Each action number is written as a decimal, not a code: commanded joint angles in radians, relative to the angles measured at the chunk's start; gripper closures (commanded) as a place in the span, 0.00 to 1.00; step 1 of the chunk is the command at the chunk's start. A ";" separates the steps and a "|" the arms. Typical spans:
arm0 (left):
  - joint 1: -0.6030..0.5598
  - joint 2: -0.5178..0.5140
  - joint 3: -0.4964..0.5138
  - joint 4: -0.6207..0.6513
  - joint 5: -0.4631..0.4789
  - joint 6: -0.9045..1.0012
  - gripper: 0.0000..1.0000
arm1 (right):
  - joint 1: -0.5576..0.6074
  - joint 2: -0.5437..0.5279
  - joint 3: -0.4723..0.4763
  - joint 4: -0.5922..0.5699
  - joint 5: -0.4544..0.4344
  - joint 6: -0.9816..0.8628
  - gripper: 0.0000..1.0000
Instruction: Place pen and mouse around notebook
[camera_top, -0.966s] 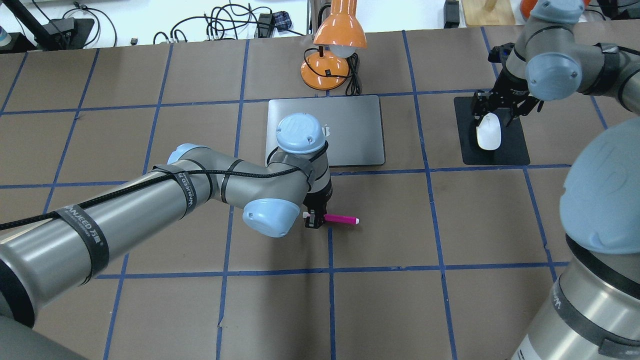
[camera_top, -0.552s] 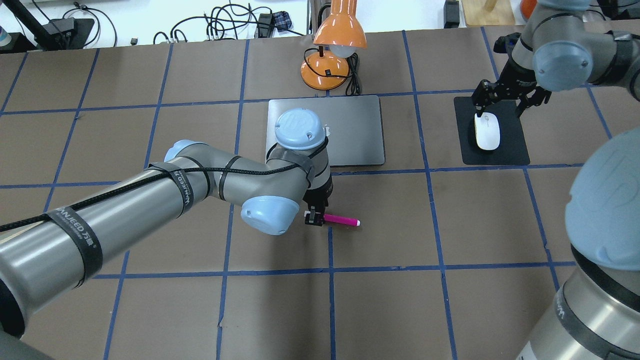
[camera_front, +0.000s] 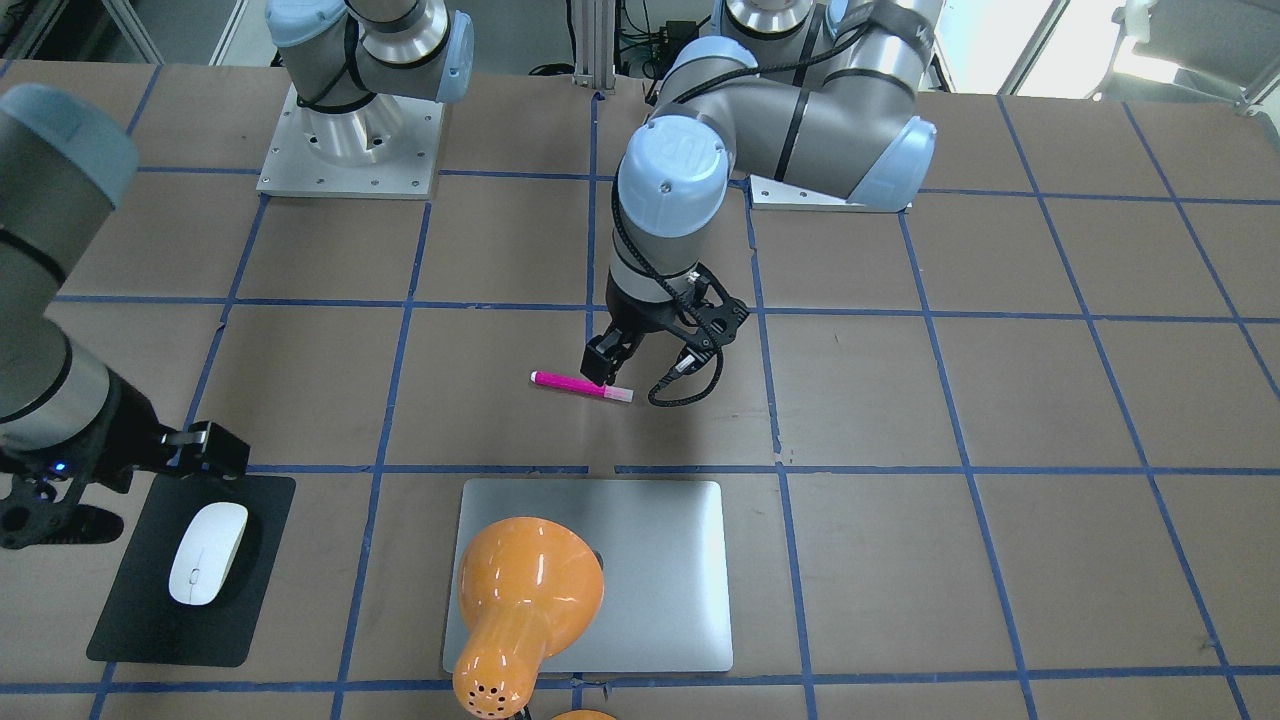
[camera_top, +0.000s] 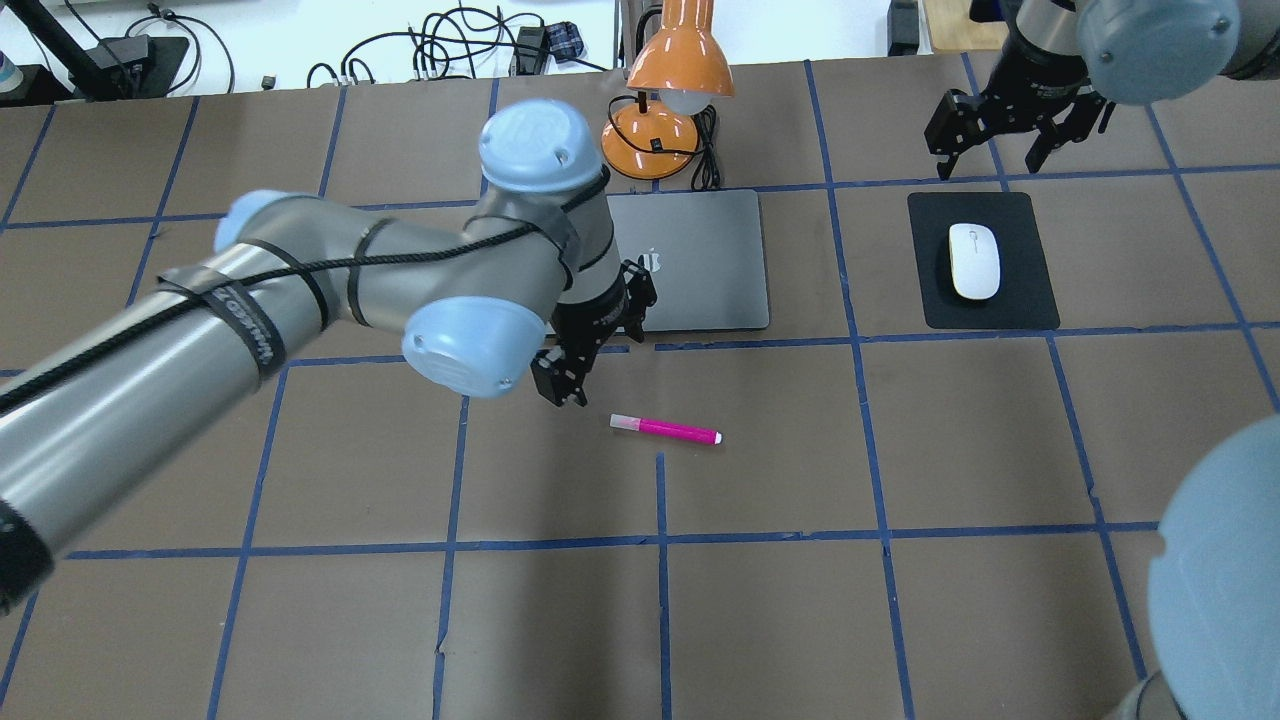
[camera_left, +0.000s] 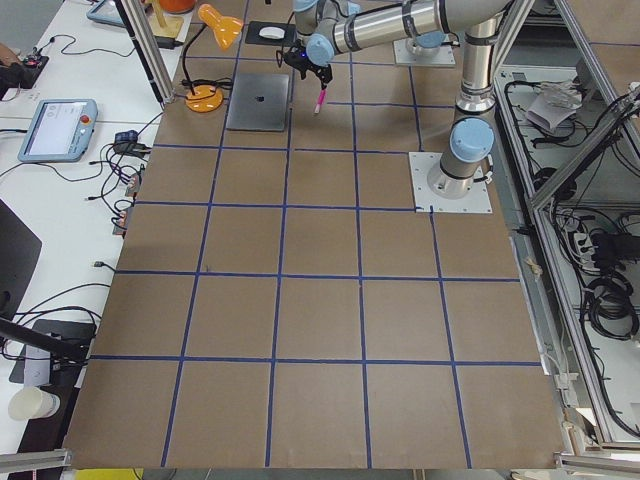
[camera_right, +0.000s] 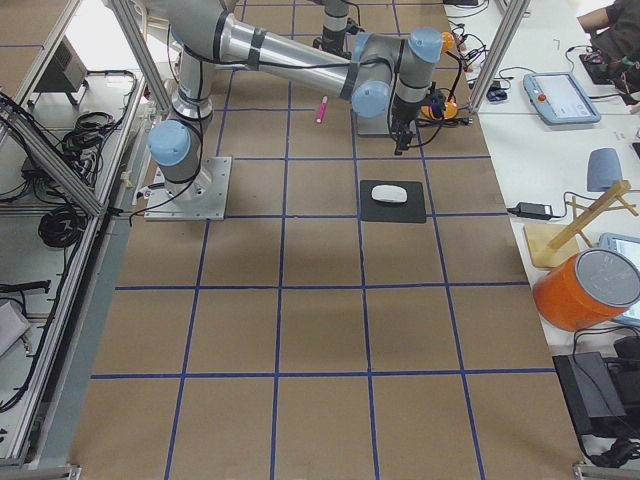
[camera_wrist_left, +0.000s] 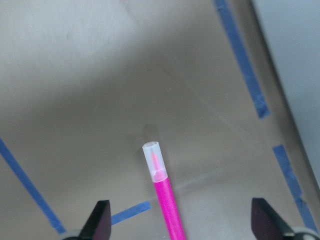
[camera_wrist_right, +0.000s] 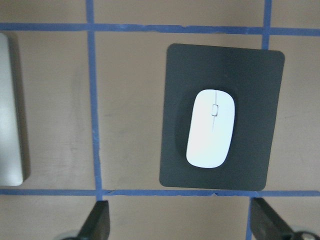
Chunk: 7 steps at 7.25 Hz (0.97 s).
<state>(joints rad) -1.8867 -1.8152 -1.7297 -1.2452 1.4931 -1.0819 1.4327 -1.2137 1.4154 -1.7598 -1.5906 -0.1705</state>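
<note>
left end effector, right end effector both hanging spread apart, empty; pen lying near notebook, mouse sitting beside notebook; task looking done

Overhead, the left arm hides the left part of the notebook; from the front, the lamp covers another part. The pen runs off the left wrist view's bottom edge.

The mouse is showing glossy white plastic; the notebook is gleaming like metal; the desk is looking matt, papery.
</note>
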 joint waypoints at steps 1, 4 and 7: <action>0.119 0.126 0.111 -0.279 0.001 0.519 0.00 | 0.098 -0.094 -0.030 0.083 0.041 0.084 0.00; 0.326 0.275 0.101 -0.313 0.003 1.105 0.02 | 0.153 -0.217 -0.014 0.257 0.047 0.221 0.00; 0.359 0.295 0.099 -0.312 0.004 1.172 0.00 | 0.149 -0.234 0.008 0.211 0.038 0.212 0.00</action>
<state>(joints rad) -1.5342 -1.5271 -1.6302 -1.5568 1.4954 0.0733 1.5833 -1.4397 1.4208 -1.5274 -1.5535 0.0467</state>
